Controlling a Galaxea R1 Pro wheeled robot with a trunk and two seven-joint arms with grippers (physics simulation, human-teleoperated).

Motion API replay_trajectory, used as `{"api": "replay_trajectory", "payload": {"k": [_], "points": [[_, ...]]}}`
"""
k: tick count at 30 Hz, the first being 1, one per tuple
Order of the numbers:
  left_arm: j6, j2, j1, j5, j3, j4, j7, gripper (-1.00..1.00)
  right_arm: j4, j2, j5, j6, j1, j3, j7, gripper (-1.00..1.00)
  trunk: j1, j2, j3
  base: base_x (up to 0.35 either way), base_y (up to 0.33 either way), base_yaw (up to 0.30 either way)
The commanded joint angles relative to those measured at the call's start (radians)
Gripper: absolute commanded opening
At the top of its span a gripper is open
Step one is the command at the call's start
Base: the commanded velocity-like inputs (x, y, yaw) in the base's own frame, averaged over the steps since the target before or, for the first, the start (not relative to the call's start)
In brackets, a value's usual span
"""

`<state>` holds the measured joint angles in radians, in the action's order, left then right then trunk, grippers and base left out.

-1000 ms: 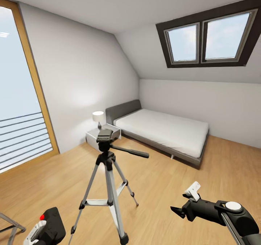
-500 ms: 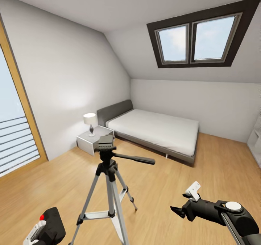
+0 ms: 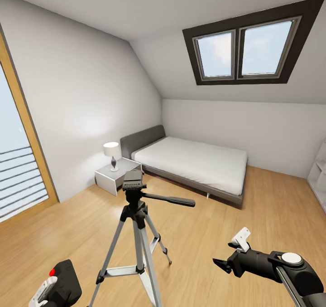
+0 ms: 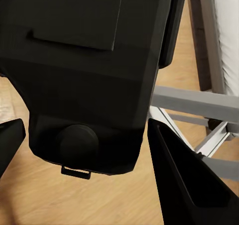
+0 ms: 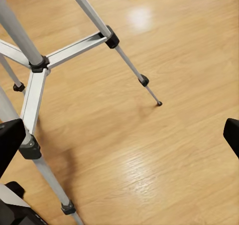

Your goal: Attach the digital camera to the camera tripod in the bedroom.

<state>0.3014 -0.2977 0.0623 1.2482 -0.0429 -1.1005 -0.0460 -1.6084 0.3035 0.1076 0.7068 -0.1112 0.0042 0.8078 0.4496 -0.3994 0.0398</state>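
Observation:
The camera tripod (image 3: 136,216) stands on the wood floor just ahead of me, its black head (image 3: 132,180) bare and its pan handle (image 3: 174,201) pointing right. Low at the left, my left gripper (image 4: 89,152) is shut on the digital camera (image 3: 65,280), a black box with a red button (image 3: 52,272) on top. The camera's dark body (image 4: 94,70) sits between the fingers (image 4: 184,185), with the tripod's silver legs (image 4: 199,103) behind it. My right gripper (image 3: 230,249) hovers open at the lower right, right of the tripod's legs (image 5: 35,70) and holding nothing.
A grey bed (image 3: 194,162) lies along the far wall under a dark-framed skylight (image 3: 244,48). A white nightstand (image 3: 115,176) with a lamp (image 3: 111,150) stands beside it. A tall wood-framed window (image 3: 20,162) is at the left, and a pale shelf (image 3: 319,180) at the right edge.
The view has swung right, so the room behind the tripod shifted left in the picture. Both grippers keep their places; the camera stays held.

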Motion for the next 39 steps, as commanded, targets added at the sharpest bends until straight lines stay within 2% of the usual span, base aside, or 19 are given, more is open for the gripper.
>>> {"api": "replay_trajectory", "payload": {"k": [1,9,16,24,39], "points": [[0.005,0.0,0.001,0.008,-0.002,-0.002,-0.003,-1.0,-0.001,0.0,0.011,0.002,-0.001,0.0,0.008,1.0,0.0,-0.001,0.0,0.002,0.01,-0.002],[0.005,0.0,0.001,0.008,-0.003,-0.001,-0.003,-1.0,-0.001,0.0,0.011,0.002,-0.001,0.0,0.008,1.0,0.0,-0.001,0.0,0.008,0.143,-0.023],[0.004,0.0,0.002,0.008,-0.002,-0.002,-0.004,-1.0,-0.001,0.0,0.011,0.009,-0.001,0.002,0.008,1.0,0.0,-0.001,0.0,0.071,0.212,-0.188],[0.005,0.0,0.002,0.008,-0.003,-0.002,-0.003,-1.0,-0.001,0.0,0.009,0.006,-0.001,0.001,0.008,1.0,0.0,-0.001,0.0,0.022,0.043,-0.162],[0.004,0.0,0.002,0.008,-0.003,-0.002,-0.003,-1.0,-0.001,-0.001,0.009,0.002,-0.001,0.001,0.01,1.0,0.0,-0.001,0.0,0.068,0.06,-0.023]]}}
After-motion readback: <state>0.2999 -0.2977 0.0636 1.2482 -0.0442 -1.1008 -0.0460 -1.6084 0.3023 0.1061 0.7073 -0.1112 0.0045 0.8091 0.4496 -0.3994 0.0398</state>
